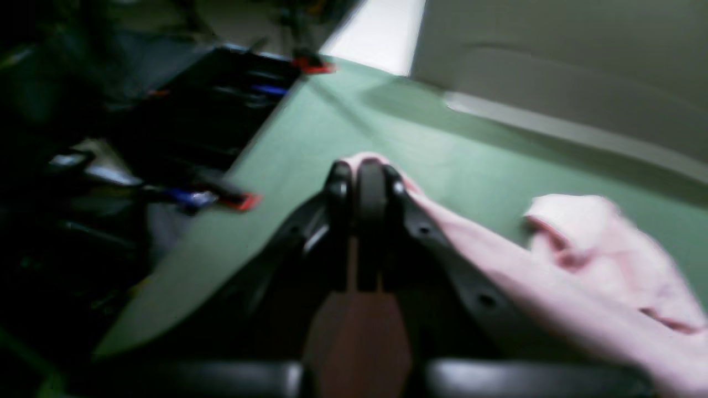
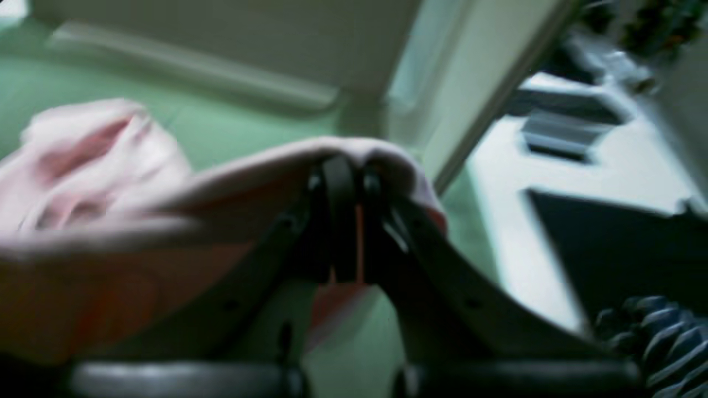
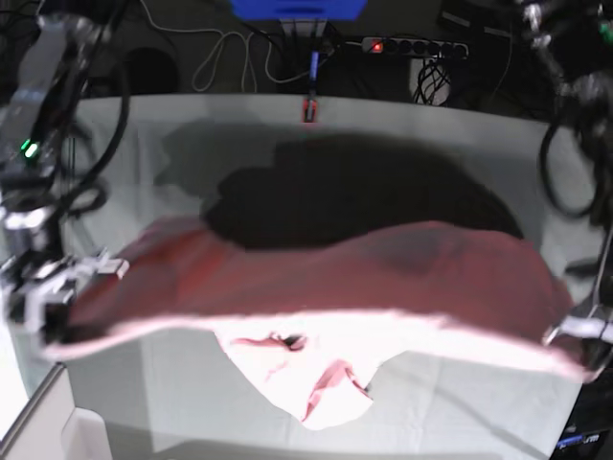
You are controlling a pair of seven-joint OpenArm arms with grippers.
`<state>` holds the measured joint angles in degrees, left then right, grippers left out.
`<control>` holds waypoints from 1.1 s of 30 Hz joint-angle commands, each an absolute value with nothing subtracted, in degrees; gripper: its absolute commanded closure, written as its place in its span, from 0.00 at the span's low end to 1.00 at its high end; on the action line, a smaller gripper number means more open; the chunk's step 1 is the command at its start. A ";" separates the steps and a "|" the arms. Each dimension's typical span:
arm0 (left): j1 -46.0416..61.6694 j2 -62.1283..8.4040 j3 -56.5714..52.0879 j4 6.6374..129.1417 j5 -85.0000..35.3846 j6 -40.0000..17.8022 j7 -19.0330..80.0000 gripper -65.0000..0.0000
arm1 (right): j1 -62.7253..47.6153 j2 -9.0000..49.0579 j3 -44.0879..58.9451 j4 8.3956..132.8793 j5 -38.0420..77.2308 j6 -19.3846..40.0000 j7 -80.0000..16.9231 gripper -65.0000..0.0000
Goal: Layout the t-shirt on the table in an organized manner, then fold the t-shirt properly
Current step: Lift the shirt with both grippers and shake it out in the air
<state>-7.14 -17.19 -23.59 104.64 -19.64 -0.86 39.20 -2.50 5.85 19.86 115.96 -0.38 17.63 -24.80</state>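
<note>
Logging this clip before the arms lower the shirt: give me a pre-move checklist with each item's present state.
1. Left end effector shut on the t-shirt: ok.
2. Right end effector shut on the t-shirt: ok.
3. Shirt stretched between both arms, lifted above the table: ok.
4. Held edge level: ok, though it sags slightly in the middle.
5. Hanging lower part smooth: not ok, bunched under the middle.
6. Which side faces up: cannot tell.
</note>
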 commanded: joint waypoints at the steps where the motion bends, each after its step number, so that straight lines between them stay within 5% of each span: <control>1: -10.86 -17.10 -23.78 105.80 -18.42 -0.48 38.37 1.00 | 0.84 6.37 20.44 117.14 0.31 17.10 -22.02 1.00; 16: -48.04 -11.91 -19.65 106.51 -16.22 -0.40 56.40 1.00 | 35.91 10.59 20.44 116.97 0.13 17.10 -22.29 1.00; 33: -51.74 -13.58 -19.82 114.51 -13.23 -0.40 56.48 1.00 | 52.70 11.03 18.42 116.97 0.04 17.10 -22.11 1.00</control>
<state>-50.26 -13.21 -19.84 114.06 -13.10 -0.40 57.87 50.83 10.61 18.46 116.38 -0.19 17.34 -23.83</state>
